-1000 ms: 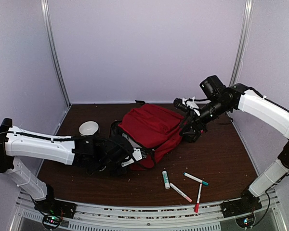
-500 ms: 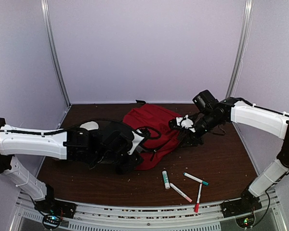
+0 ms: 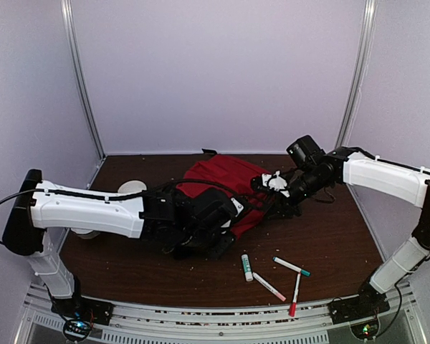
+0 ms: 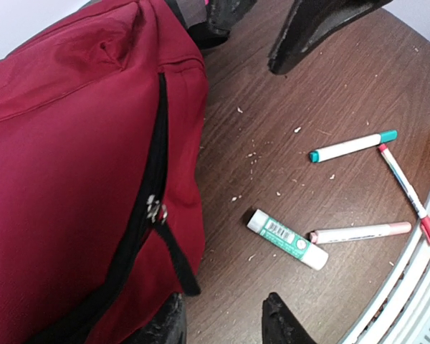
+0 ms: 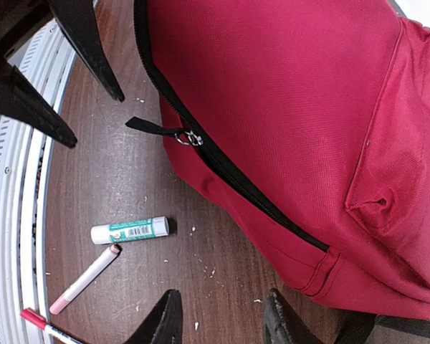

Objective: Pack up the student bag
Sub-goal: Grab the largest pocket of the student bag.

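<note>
The red student bag lies flat on the table with its black zipper shut. It also shows in the left wrist view and the right wrist view. My left gripper is open and empty, well above the table at the bag's near edge, by the zipper pull. My right gripper is open and empty, just off the bag's right corner. The two grippers face each other across the bag's front.
A green-and-white glue stick lies in front of the bag. A teal-capped marker, a pink marker and a red marker lie near the front rail. A white bowl sits behind my left arm.
My left arm has swung to the right along the bag's near side. My right gripper came down to the bag's right corner, and the bag has settled flatter.
</note>
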`<state>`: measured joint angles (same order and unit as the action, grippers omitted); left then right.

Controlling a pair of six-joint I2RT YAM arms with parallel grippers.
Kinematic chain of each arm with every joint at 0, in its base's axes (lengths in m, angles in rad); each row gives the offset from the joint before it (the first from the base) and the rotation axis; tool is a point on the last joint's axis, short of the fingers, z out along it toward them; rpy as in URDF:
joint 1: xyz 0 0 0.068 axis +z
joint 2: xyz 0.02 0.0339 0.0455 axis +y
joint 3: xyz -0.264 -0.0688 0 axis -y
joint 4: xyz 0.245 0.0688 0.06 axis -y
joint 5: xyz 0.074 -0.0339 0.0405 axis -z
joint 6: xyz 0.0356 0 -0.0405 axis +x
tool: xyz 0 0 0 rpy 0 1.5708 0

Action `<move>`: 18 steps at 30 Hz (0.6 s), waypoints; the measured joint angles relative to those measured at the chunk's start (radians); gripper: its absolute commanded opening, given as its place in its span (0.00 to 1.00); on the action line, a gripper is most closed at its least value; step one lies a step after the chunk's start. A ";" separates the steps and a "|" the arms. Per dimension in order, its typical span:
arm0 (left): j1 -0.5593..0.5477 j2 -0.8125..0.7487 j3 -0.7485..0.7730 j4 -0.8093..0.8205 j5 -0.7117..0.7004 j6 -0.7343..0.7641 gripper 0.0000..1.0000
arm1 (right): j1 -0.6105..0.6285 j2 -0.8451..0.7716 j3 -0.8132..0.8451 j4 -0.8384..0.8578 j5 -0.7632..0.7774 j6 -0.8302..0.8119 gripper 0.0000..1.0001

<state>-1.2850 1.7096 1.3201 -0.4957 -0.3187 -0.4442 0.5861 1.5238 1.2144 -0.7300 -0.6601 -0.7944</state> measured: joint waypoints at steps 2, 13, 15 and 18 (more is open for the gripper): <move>-0.002 0.034 0.033 -0.011 -0.006 -0.001 0.35 | 0.000 0.000 0.000 0.001 -0.005 0.008 0.38; -0.006 0.129 0.151 -0.126 -0.119 -0.055 0.31 | 0.000 -0.012 -0.002 0.001 -0.037 0.020 0.38; -0.006 0.145 0.160 -0.130 -0.123 -0.061 0.30 | 0.000 -0.012 -0.002 0.000 -0.039 0.020 0.38; -0.006 0.174 0.163 -0.132 -0.122 -0.069 0.28 | -0.002 -0.012 -0.002 0.000 -0.043 0.020 0.38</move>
<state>-1.2915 1.8839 1.4830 -0.6277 -0.4412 -0.5129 0.5842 1.5120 1.2125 -0.7300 -0.7033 -0.7742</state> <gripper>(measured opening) 0.296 0.385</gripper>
